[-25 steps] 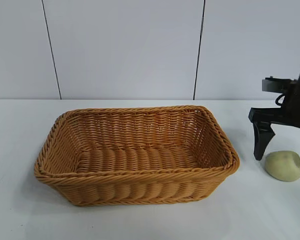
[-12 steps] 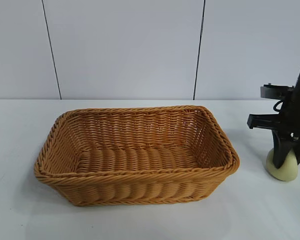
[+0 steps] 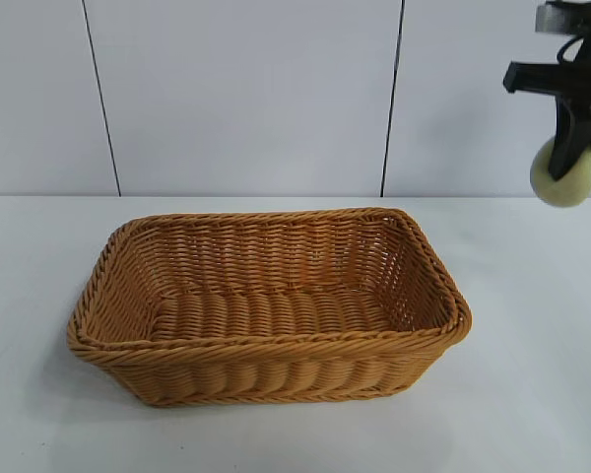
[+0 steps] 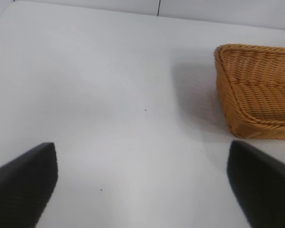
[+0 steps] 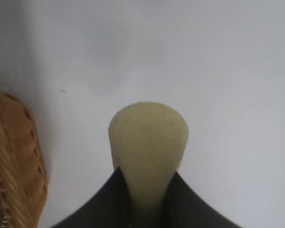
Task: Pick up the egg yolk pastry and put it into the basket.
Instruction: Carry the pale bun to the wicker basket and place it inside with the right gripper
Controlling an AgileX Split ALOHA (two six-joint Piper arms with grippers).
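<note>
My right gripper (image 3: 571, 163) is shut on the pale yellow-cream egg yolk pastry (image 3: 561, 180) and holds it high above the table, to the right of the basket. The right wrist view shows the pastry (image 5: 147, 142) squeezed between the two black fingers (image 5: 99, 204), with the table far below. The golden-brown woven basket (image 3: 276, 345) stands in the middle of the table and holds nothing. My left gripper (image 4: 142, 183) is open over bare table, with a basket corner (image 4: 256, 95) ahead of it; it does not show in the exterior view.
The white table (image 3: 532, 394) runs back to a pale panelled wall (image 3: 246, 99). A basket edge (image 5: 14, 161) shows at the side of the right wrist view.
My right gripper closed on the pastry on the table and has lifted it well up off the surface. The basket has not moved.
</note>
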